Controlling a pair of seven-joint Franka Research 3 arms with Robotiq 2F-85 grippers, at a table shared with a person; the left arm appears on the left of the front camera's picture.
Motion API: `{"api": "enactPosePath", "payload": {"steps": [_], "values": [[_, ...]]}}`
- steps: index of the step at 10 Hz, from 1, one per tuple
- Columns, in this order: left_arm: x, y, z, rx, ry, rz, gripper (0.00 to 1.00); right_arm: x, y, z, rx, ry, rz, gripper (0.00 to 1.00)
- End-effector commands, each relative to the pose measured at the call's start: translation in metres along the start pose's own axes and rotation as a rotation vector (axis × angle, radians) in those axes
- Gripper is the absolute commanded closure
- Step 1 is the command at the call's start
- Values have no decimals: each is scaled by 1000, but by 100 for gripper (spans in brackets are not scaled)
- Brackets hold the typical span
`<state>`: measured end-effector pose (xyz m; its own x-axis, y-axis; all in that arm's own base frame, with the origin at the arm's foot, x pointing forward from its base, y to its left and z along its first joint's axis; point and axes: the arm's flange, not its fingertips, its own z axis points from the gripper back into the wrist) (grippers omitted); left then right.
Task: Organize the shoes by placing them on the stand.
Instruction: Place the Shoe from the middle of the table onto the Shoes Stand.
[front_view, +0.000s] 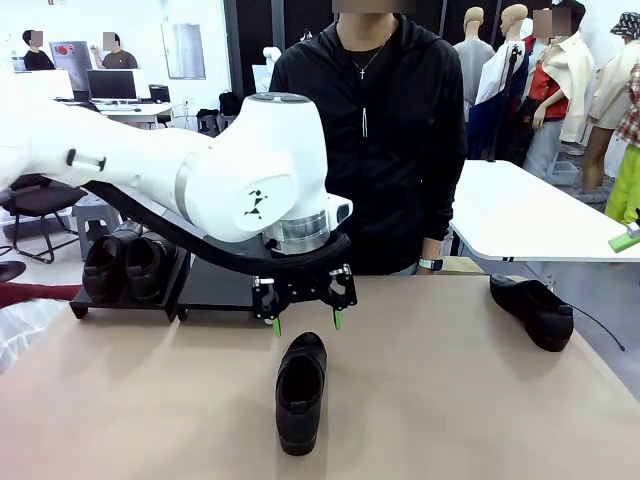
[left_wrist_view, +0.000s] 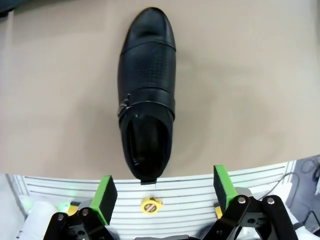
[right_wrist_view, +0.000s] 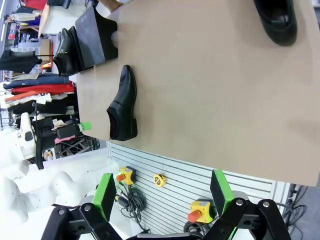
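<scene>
The left arm enters from the left with its wrist turned down, passing in front of the stand (front_view: 215, 285), which carries a pair of shoes (front_view: 125, 265) on its left platform. The left fingers (front_view: 276, 325) hang spread wide, gripping nothing, above the heel end of the middle shoe (front_view: 300, 392). That heel meets the near edge of the surface (front_view: 450, 400), with bare surface on both sides. The right shoe (front_view: 533, 310) lies by the far right corner. The right fingers (right_wrist_view: 105, 187) are spread wide and unloaded, off the near edge.
</scene>
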<state>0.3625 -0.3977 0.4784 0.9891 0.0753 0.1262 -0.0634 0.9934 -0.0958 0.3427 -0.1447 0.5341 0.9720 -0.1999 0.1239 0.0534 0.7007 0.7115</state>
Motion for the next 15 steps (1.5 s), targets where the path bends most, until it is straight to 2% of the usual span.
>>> {"api": "enactPosePath", "payload": {"steps": [1, 5, 8, 9, 11, 13, 15], "values": [[7, -3, -16, 3, 23, -3, 0, 1, -1, 5, -6, 12, 26, 0], [-3, -16, -85, 12, 104, -52, 0, 1, -1, 5, -6, 12, 26, 0], [0, -11, -136, 37, 177, -42, 0, 1, -1, 5, -6, 12, 26, 0], [0, -9, -143, 49, 186, -50, 0, 1, -1, 5, -6, 12, 26, 0], [-1, -13, -141, 58, 142, -68, 0, 1, -1, 5, -6, 12, 26, 0], [-3, -14, -136, 87, 90, -96, 100, 1, -1, 5, -6, 12, 26, 0], [-7, -16, -131, 66, 63, -137, 100, 1, -1, 5, -6, 12, 26, 0]]}}
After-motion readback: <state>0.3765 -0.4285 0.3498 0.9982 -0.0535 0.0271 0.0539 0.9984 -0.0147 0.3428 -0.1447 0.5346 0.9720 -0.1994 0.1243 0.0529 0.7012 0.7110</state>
